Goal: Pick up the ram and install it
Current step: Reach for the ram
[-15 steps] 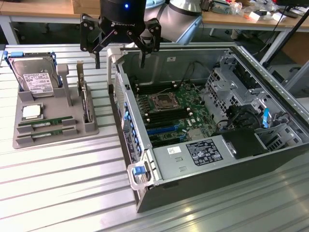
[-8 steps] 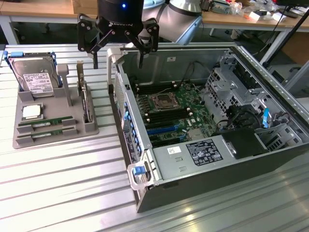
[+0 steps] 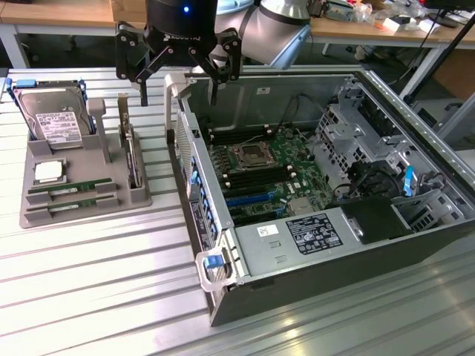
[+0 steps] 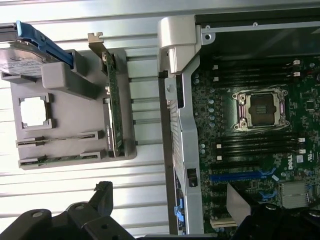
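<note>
Two ram sticks lie side by side in slots at the front of a grey holder tray (image 3: 89,159): one ram (image 3: 70,187) and its twin (image 3: 74,205). The wrist view shows the same ram (image 4: 57,141) and twin (image 4: 60,160) in the tray (image 4: 75,117). My gripper (image 3: 178,93) hangs open and empty above the rear corner of the open computer case (image 3: 223,282), between tray and motherboard and well above both. The gripper (image 4: 170,194) has its fingertips (image 4: 104,189) spread wide. Black memory slots (image 3: 249,137) run beside the CPU socket (image 3: 249,156).
The tray also holds a hard drive (image 3: 52,119), a square silver CPU (image 3: 48,172) and an upright card with a metal bracket (image 3: 130,152). The case's side wall (image 3: 189,170) stands between tray and motherboard (image 4: 260,150). Drive cages (image 3: 364,141) fill the case's far end.
</note>
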Motion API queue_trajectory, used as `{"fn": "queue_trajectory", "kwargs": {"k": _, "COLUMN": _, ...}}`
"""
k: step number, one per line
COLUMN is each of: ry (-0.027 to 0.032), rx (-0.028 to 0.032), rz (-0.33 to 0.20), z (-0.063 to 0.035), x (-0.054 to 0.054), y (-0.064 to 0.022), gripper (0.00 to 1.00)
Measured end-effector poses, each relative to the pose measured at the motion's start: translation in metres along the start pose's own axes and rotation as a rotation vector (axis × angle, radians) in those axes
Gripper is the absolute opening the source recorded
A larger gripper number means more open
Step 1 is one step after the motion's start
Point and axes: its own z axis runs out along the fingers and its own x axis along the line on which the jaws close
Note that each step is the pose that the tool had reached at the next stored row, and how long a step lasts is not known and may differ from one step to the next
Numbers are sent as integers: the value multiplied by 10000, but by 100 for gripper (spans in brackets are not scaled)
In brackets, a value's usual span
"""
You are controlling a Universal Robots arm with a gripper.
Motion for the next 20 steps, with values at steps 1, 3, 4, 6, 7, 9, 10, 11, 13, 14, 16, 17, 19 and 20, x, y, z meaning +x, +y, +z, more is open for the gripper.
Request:
{"fn": "queue_trajectory", "kwargs": {"k": 1, "ry": -1, "rx": -1, "rz": -1, "z": 1, "x": 2, "y": 0, "gripper": 99}}
{"fn": "queue_trajectory", "kwargs": {"k": 3, "ry": 0, "rx": -1, "rz": 0, "z": 1, "x": 9, "y": -1, "gripper": 99}}
{"fn": "queue_trajectory", "kwargs": {"k": 4, "ry": -1, "rx": -1, "rz": 0, "z": 1, "x": 12, "y": -1, "gripper": 99}}
{"fn": "queue_trajectory", "kwargs": {"k": 6, "ry": 0, "rx": 1, "rz": 0, "z": 0, "x": 22, "y": -2, "gripper": 99}}
{"fn": "queue_trajectory", "kwargs": {"k": 7, "ry": 0, "rx": 0, "rz": 0, "z": 1, "x": 31, "y": -2, "gripper": 99}}
{"fn": "queue_trajectory", "kwargs": {"k": 9, "ry": 0, "rx": -1, "rz": -1, "z": 1, "x": 44, "y": -3, "gripper": 99}}
{"fn": "queue_trajectory", "kwargs": {"k": 10, "ry": 0, "rx": 0, "rz": -1, "z": 1, "x": 46, "y": -4, "gripper": 99}}
{"fn": "queue_trajectory", "kwargs": {"k": 11, "ry": 0, "rx": 0, "rz": 1, "z": 0, "x": 57, "y": -5, "gripper": 99}}
{"fn": "queue_trajectory", "kwargs": {"k": 13, "ry": 0, "rx": 0, "rz": 0, "z": 1, "x": 83, "y": -6, "gripper": 97}}
{"fn": "queue_trajectory", "kwargs": {"k": 14, "ry": 1, "rx": 1, "rz": 0, "z": 1, "x": 97, "y": -8, "gripper": 84}}
{"fn": "queue_trajectory", "kwargs": {"k": 16, "ry": 0, "rx": 0, "rz": 0, "z": 1, "x": 117, "y": -9, "gripper": 73}}
{"fn": "queue_trajectory", "kwargs": {"k": 17, "ry": 0, "rx": 0, "rz": 0, "z": 1, "x": 129, "y": -10, "gripper": 66}}
{"fn": "queue_trajectory", "kwargs": {"k": 19, "ry": -1, "rx": -1, "rz": 0, "z": 1, "x": 156, "y": -12, "gripper": 54}}
{"fn": "queue_trajectory", "kwargs": {"k": 20, "ry": 0, "rx": 0, "rz": 0, "z": 1, "x": 171, "y": -13, "gripper": 42}}
